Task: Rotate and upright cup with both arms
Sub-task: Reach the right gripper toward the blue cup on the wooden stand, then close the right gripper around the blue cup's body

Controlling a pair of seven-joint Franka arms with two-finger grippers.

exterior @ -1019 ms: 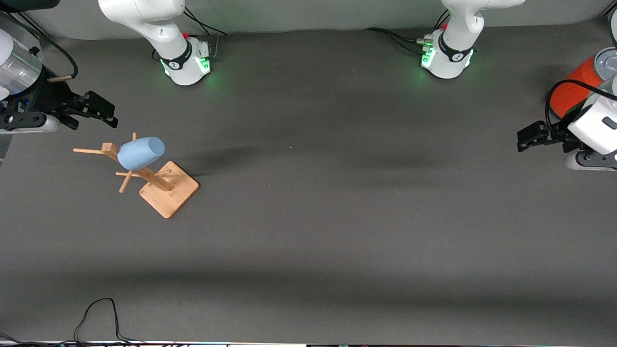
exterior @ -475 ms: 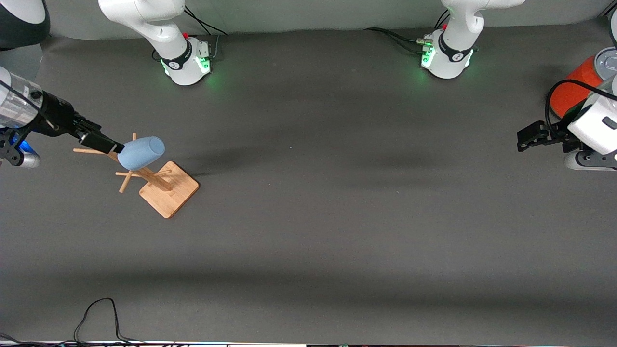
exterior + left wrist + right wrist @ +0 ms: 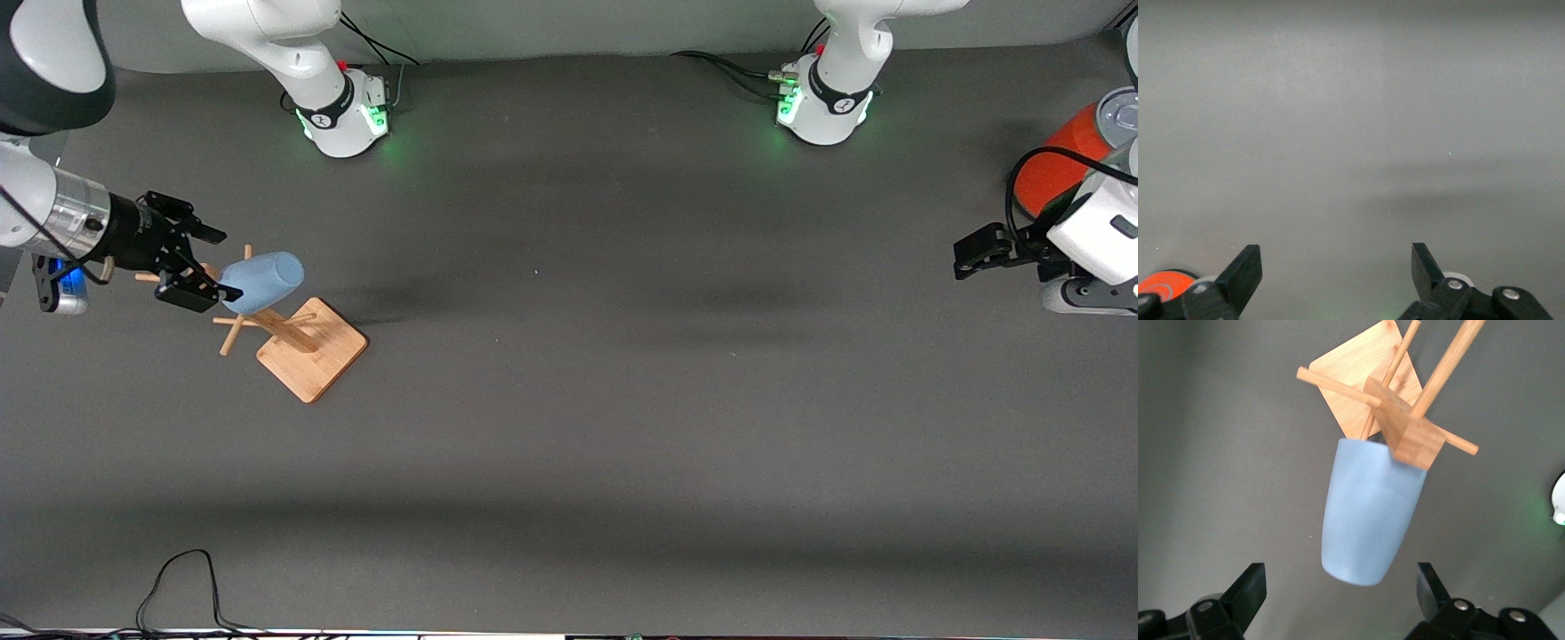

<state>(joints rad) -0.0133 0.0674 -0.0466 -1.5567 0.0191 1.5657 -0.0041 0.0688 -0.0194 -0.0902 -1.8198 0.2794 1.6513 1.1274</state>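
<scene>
One cup point(image 3: 260, 282), one wooden rack point(image 3: 302, 342), one orange can point(image 3: 1058, 164), two arms, two grippers: right gripper point(image 3: 197, 267), left gripper point(image 3: 976, 252), one desk point(image 3: 622, 400).

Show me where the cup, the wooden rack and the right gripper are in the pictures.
cup point(image 3: 262, 282), front view, on its side wall.
wooden rack point(image 3: 313, 351), front view, on its flat base.
right gripper point(image 3: 203, 265), front view, midway between its open fingertips, beside the cup.

A pale-blue cup point(image 3: 1368, 510) hung upside down on a peg of a wooden rack point(image 3: 1411, 430), whose square base rested on the grey table point(image 3: 1218, 453). The right gripper point(image 3: 1341, 597), jaws spread wide, faced the cup's closed end.
</scene>
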